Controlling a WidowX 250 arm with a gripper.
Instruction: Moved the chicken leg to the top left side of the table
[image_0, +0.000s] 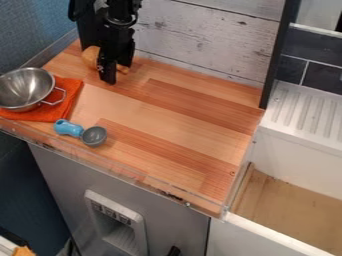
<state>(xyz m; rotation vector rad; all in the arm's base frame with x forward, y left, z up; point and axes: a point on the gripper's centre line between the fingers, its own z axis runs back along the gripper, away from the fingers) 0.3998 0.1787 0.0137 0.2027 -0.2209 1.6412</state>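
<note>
From where I stand: chicken leg (89, 55) is at 11 o'clock on the desk (160, 107), partly behind the hand (107, 75). Can't tell if the hand is clamped on it or apart. Spot looks right for the top left target, so I read this as set-down and release.

Doing it well: confirm the leg bears on wood first; it's rounded and may roll. Back off straight up. No sideways sweep: white plank wall (194, 37) runs close along 12, and a nudge could shift the leg off target. On exit, give the steel bowl (25, 90) at 9-10 and the blue-handled scoop (94, 136) at 8-9 a wide berth.
</note>
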